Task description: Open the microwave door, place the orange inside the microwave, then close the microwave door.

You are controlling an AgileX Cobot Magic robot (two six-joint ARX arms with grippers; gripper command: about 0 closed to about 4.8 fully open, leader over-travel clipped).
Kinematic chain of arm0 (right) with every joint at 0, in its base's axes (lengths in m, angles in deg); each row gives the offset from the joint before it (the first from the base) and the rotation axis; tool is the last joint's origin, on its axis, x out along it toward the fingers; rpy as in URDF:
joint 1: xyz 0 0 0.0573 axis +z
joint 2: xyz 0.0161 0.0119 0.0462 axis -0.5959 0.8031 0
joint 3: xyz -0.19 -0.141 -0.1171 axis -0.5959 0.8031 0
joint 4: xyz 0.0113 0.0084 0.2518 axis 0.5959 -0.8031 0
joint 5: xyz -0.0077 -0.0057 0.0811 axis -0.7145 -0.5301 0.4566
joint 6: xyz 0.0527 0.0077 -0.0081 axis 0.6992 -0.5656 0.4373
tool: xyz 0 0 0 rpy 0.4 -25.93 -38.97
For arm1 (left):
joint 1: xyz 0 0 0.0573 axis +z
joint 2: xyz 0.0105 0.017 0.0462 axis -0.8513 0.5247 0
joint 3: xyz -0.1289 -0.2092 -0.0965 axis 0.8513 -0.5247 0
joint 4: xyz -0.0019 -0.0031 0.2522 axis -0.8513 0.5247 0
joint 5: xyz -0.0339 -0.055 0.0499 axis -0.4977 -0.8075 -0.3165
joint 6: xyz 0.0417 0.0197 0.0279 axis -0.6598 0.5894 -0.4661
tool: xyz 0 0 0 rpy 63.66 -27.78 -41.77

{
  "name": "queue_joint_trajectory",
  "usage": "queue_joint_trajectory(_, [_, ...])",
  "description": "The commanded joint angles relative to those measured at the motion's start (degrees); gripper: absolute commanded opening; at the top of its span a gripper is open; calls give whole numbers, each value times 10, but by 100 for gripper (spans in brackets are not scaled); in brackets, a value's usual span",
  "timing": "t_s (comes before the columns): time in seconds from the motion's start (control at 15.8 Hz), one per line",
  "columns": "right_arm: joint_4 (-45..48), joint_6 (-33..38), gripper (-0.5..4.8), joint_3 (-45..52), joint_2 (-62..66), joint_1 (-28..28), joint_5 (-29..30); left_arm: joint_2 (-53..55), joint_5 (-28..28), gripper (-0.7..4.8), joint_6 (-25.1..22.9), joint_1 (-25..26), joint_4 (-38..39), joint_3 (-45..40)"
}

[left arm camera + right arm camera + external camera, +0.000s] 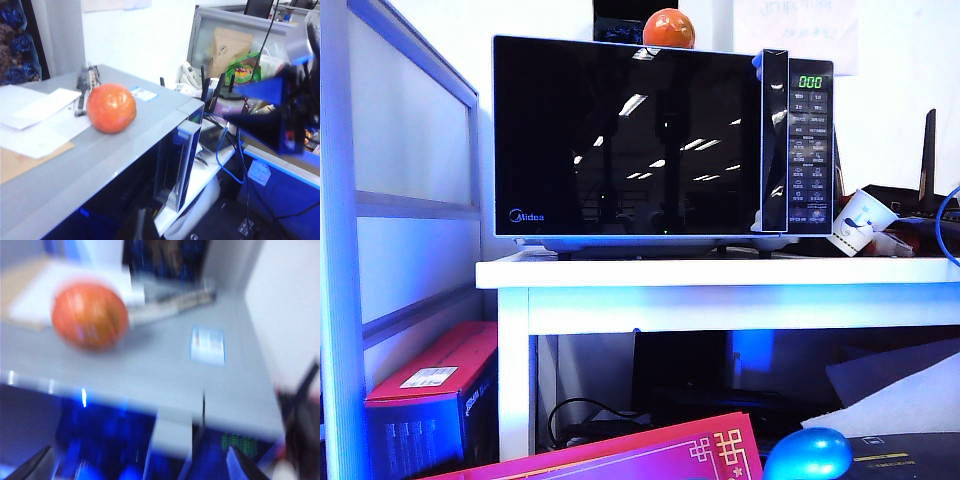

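The orange [668, 28] rests on top of the microwave [810, 150], near the middle of its roof. The black glass microwave door [620, 130] faces me; its silver handle edge [773, 140] stands slightly proud of the button panel, and I cannot tell whether it is fully shut. From the left wrist view the orange [111, 107] lies on the grey roof beside papers; only a dim sliver of my left gripper [140, 224] shows. My right gripper [135, 467] hovers in front of the microwave, fingers wide apart and empty, the orange [90, 315] ahead. The right arm [280, 115] appears blurred.
The microwave stands on a white table [720, 272] with a paper cup [860, 220] and a router to its right. A partition wall [410, 150] flanks the left. Below lie a red box [430, 400] and a blue oval object [807, 455]. Papers [35, 115] cover part of the roof.
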Motion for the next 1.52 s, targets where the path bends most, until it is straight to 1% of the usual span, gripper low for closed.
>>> queue_joint_trajectory(0.06, [-60, 26, 479, 1, -4, 1, -9, -2, -3, 17, -3, 0, -13, 3])
queue_joint_trajectory(0.13, [-58, 30, 479, 11, -3, 1, -9, -2, -3, 17, -3, 0, -13, 3])
queue_joint_trajectory(0.25, [-26, 36, 479, 54, -3, 1, -9, -2, -3, 17, -3, 0, -13, 3])
queue_joint_trajectory(0.38, [23, 40, 479, 106, -3, 1, -15, -2, -3, 17, -3, 0, -12, 3])
queue_joint_trajectory(0.44, [58, 46, 479, 129, -3, 1, -30, -2, -3, 17, -3, 0, -12, 3])
queue_joint_trajectory(0.51, [120, 53, 479, 163, -3, 1, -45, -2, -3, 17, -3, 0, -11, 3])
queue_joint_trajectory(0.57, [158, 61, 479, 185, -3, 0, -53, -2, -3, 17, -3, 0, -11, 3])
queue_joint_trajectory(0.63, [226, 64, 479, 220, -1, 0, -54, -2, -3, 17, -3, 0, -11, 3])
queue_joint_trajectory(0.95, [320, 64, 479, 228, 48, 0, -54, -2, -3, 17, -3, 0, -10, 3])
queue_joint_trajectory(1.01, [334, 64, 479, 228, 58, 0, -62, -2, -3, 17, -3, 0, -8, 3])
queue_joint_trajectory(1.14, [347, 65, 479, 228, 70, 0, -101, -2, -3, 17, -3, 0, -6, 3])
queue_joint_trajectory(1.33, [382, 65, 479, 228, 84, 0, -113, -2, -2, 17, -3, 0, -7, 3])
queue_joint_trajectory(1.52, [421, 64, 479, 228, 102, 0, -112, -2, -2, 17, -3, 0, -6, 3])
